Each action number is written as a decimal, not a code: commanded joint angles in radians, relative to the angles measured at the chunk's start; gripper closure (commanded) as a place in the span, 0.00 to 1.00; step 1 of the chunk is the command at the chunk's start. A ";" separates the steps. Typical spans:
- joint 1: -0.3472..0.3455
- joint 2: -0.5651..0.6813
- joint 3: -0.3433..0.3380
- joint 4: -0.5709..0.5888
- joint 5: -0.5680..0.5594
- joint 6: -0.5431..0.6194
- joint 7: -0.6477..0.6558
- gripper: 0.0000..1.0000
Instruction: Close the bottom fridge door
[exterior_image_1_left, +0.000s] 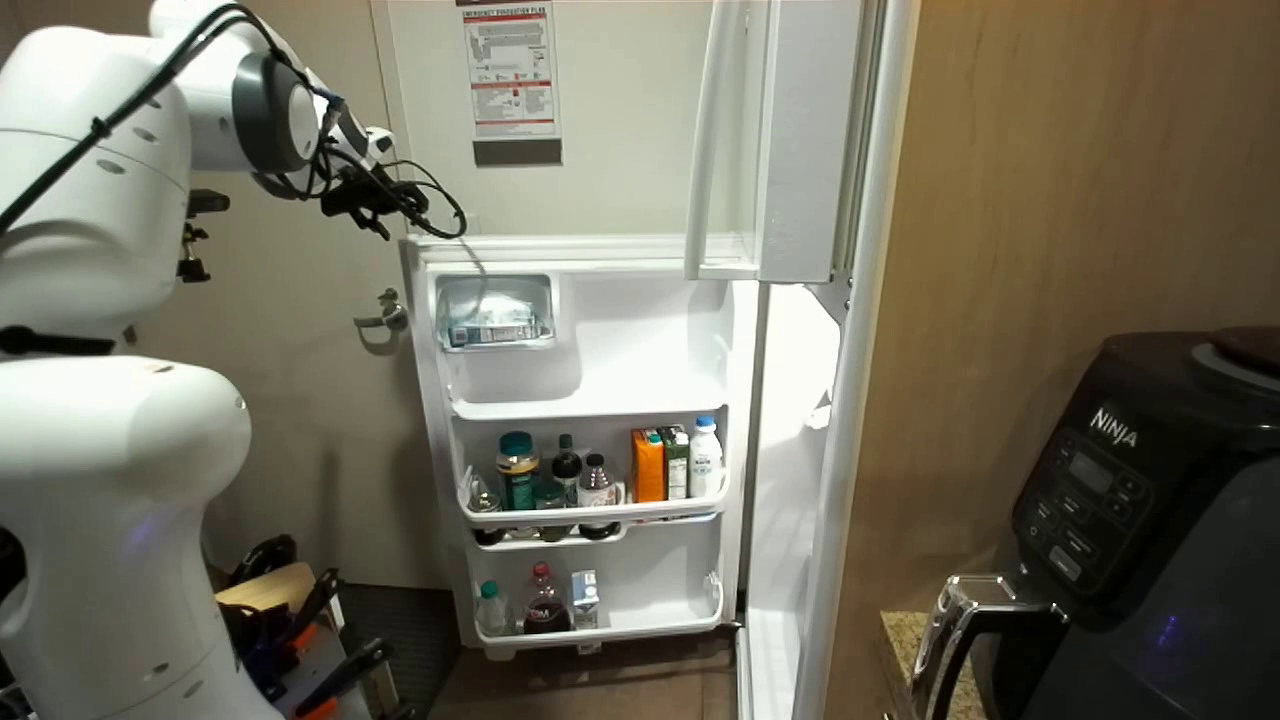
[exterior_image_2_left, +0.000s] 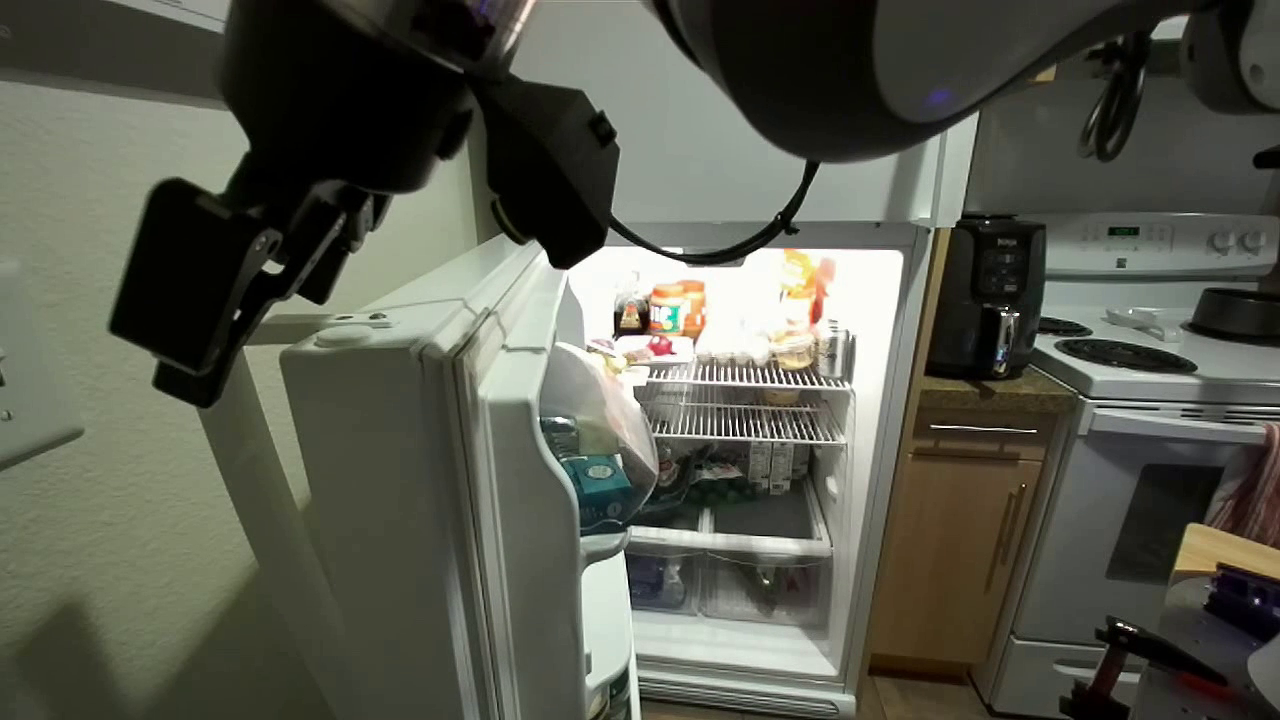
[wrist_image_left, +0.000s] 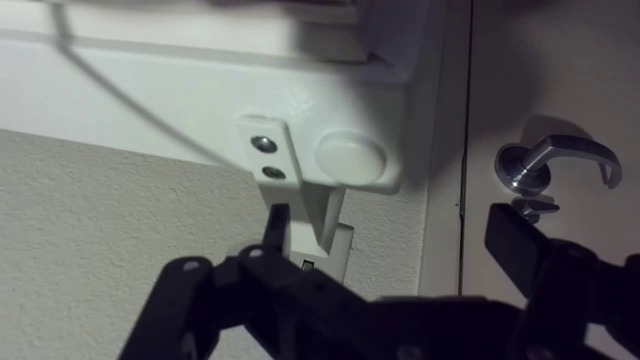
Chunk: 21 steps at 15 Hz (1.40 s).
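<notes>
Nearby, a black Ninja air fryer stands on a speckled bench beside a wood-grain panel, with the white robot arm across from it, black clamps and a wooden board at its base. The jaws are spread wide apart, close to the outer top corner of the bottom fridge door and its handle; whether they touch it cannot be told. That door stands wide open, its moulded inner side facing the room, cartons and bottles on its shelves, a clear-lidded bin at the top. Above it juts the shorter upper door. Beyond, the white fridge is lit inside around wire racks; alongside, a wooden cabinet carries the bench, and a white stove with coil burners comes next. Brown floor and a dark mat run back to a pale, rough-textured wall bearing an evacuation plan, beside a room door with a lever handle.
</notes>
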 joint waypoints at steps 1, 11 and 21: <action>-0.007 0.030 0.005 0.025 0.004 0.021 -0.029 0.00; -0.026 0.049 0.016 0.015 0.031 0.016 -0.035 0.00; -0.075 -0.054 0.044 -0.079 0.130 -0.131 -0.052 0.00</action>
